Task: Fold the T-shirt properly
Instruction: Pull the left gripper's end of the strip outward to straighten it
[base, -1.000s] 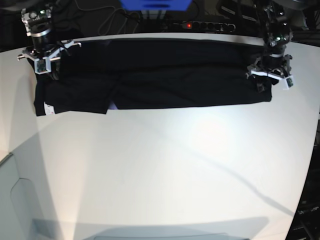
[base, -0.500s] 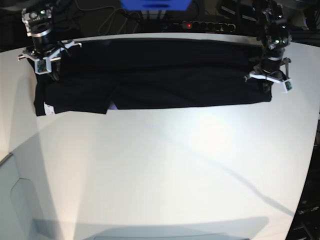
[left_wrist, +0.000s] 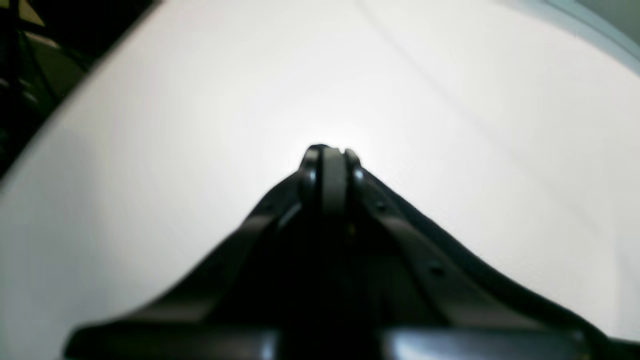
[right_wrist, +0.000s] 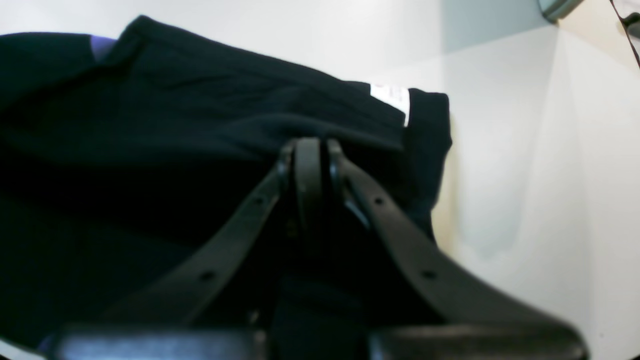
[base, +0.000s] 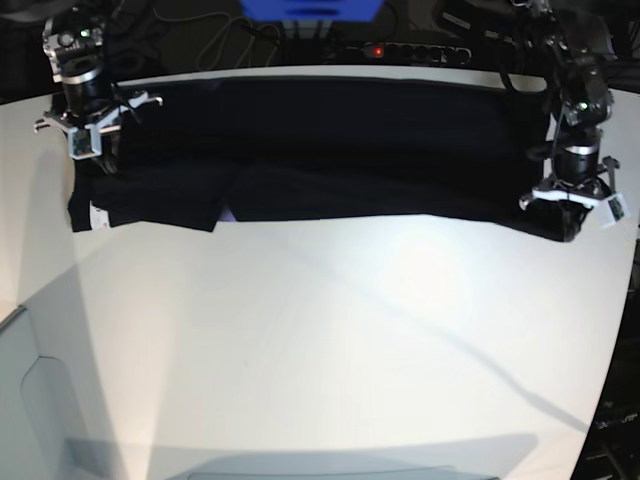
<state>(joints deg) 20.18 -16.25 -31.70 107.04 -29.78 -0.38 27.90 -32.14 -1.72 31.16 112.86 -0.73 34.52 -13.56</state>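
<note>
The white table (base: 330, 350) fills most of the base view, and the black T-shirt (base: 330, 150) lies stretched as a wide band across its upper part. My left gripper (base: 568, 222) sits at the upper right, jaws clamped together on the shirt's right corner. My right gripper (base: 92, 150) sits at the upper left, pinched shut on the shirt's left edge. A small white label (right_wrist: 391, 96) shows near that corner; its writing is unreadable.
</note>
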